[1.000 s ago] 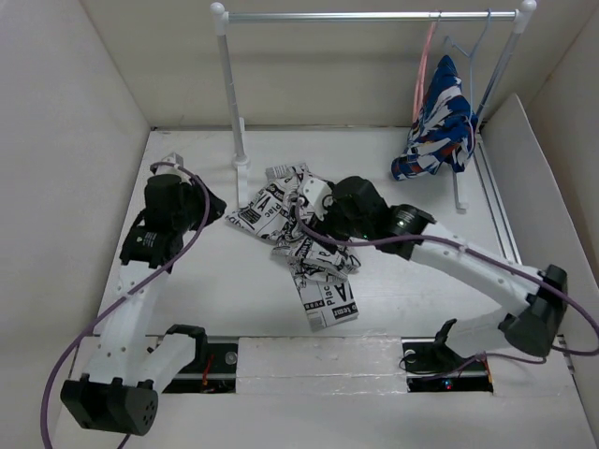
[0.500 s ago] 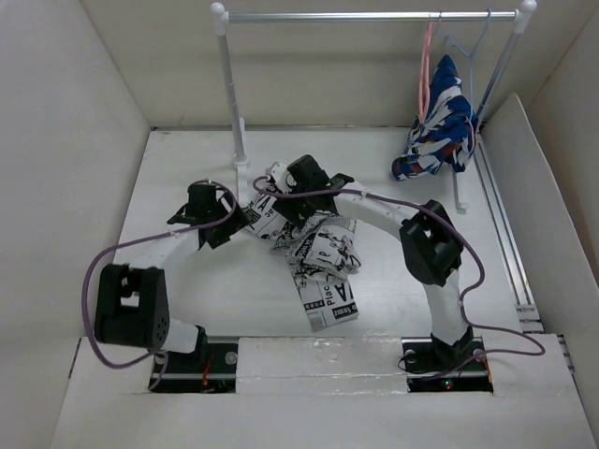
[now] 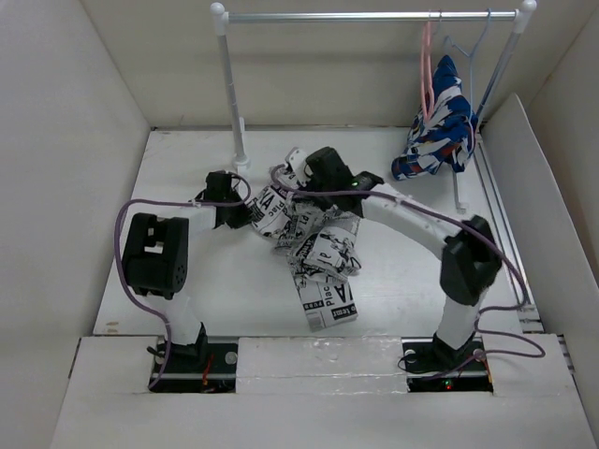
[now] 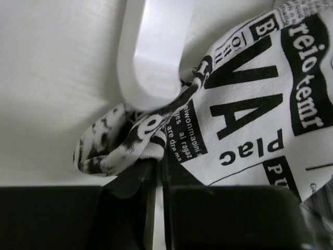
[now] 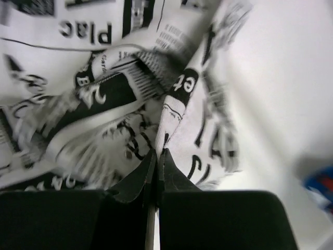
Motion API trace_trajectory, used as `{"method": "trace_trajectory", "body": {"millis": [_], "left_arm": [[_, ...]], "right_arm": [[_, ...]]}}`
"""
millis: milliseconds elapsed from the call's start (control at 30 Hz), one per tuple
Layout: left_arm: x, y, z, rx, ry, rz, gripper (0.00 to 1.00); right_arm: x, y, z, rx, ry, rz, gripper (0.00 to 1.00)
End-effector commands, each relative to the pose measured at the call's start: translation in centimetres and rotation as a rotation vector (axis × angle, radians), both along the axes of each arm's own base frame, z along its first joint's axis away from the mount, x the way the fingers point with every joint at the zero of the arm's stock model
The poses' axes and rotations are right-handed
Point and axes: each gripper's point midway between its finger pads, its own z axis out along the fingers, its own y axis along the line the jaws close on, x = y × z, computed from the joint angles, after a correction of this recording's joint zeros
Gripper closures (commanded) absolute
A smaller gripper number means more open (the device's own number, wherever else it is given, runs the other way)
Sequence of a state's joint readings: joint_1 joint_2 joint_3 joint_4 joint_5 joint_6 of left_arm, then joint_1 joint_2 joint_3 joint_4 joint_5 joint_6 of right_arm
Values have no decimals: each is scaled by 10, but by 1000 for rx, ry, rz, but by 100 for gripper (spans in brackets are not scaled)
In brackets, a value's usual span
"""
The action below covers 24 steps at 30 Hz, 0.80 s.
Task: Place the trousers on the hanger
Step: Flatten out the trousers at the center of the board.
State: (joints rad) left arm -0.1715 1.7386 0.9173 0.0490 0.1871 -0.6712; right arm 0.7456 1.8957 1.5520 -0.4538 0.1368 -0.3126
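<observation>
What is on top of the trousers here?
The left claw and right claw, each pinching a fold of the trousers. The fabric beneath them and the table under the heap are covered.

The trousers (image 3: 314,248) are white, printed all over in black — newspaper-style block letters, fine text, small pictures. The pink hanger (image 3: 426,65) and the pale blue hanger (image 3: 479,39) are plain. The garment (image 3: 438,122) is patterned blue, white and red; the cables (image 3: 116,243) purple.

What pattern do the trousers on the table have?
The trousers are white with black newspaper-style print, clearest in the left wrist view.
</observation>
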Motion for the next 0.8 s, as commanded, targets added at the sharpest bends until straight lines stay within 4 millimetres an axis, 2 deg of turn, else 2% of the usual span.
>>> {"method": "trace_trajectory", "body": {"millis": [0, 33, 67, 100, 133, 167, 200, 233, 267, 300, 333, 367, 400, 433, 467, 500, 533, 567, 600, 633, 667, 700, 733, 767], "left_arm": [[27, -5, 8, -2, -43, -2, 100], [28, -4, 9, 0, -38, 5, 100], [29, 2, 13, 3, -39, 25, 100], [32, 10, 22, -1, -58, 47, 100], [34, 15, 50, -17, -123, 63, 100], [34, 21, 66, -16, -156, 82, 100], [35, 32, 83, 1, -194, 113, 100], [37, 46, 124, 3, -294, 152, 100], [29, 58, 139, 23, -300, 179, 100], [30, 69, 163, 40, -349, 213, 100], [22, 83, 201, 47, -435, 254, 100], [15, 90, 218, 57, -456, 273, 100], [13, 101, 247, 91, -518, 324, 100], [1, 106, 279, 98, -586, 346, 100], [-6, 110, 294, 109, -605, 366, 100], [-12, 117, 320, 123, -659, 399, 100], [-22, 120, 341, 129, -704, 417, 100], [-30, 128, 353, 151, -719, 451, 100], [-35, 131, 375, 161, -763, 460, 100], [-40, 132, 387, 167, -787, 466, 100], [-42, 134, 392, 179, -786, 470, 100], [-43, 135, 398, 185, -795, 473, 100], [-41, 135, 395, 191, -786, 468, 100], [-40, 134, 389, 191, -768, 462, 100]], "right_arm": [[-25, -5, 123, 147, -188, 55, 100], [-37, -6, 137, 166, -195, 85, 100], [-55, -17, 165, 204, -219, 107, 100], [-69, -17, 179, 227, -232, 156, 100], [-92, -15, 182, 242, -188, 233, 100], [-108, -25, 207, 277, -216, 264, 100], [-122, -25, 219, 290, -223, 312, 100], [-144, -23, 222, 305, -191, 384, 100], [-157, -25, 233, 324, -192, 423, 100], [-174, -29, 263, 376, -236, 472, 100], [-200, -23, 272, 415, -207, 573, 100], [-214, -22, 286, 448, -219, 626, 100], [-230, -23, 305, 488, -242, 681, 100], [-254, -24, 339, 568, -279, 782, 100], [-268, -25, 358, 612, -309, 835, 100], [-279, -28, 374, 661, -329, 871, 100], [-289, -38, 401, 716, -400, 893, 100], [-285, -45, 409, 728, -433, 865, 100], [-279, -52, 411, 727, -451, 834, 100], [-267, -61, 409, 713, -472, 768, 100], [-241, -61, 378, 660, -417, 686, 100], [-202, -78, 355, 614, -393, 542, 100], [-177, -85, 335, 599, -373, 470, 100], [-144, -92, 273, 555, -253, 360, 100]]}}
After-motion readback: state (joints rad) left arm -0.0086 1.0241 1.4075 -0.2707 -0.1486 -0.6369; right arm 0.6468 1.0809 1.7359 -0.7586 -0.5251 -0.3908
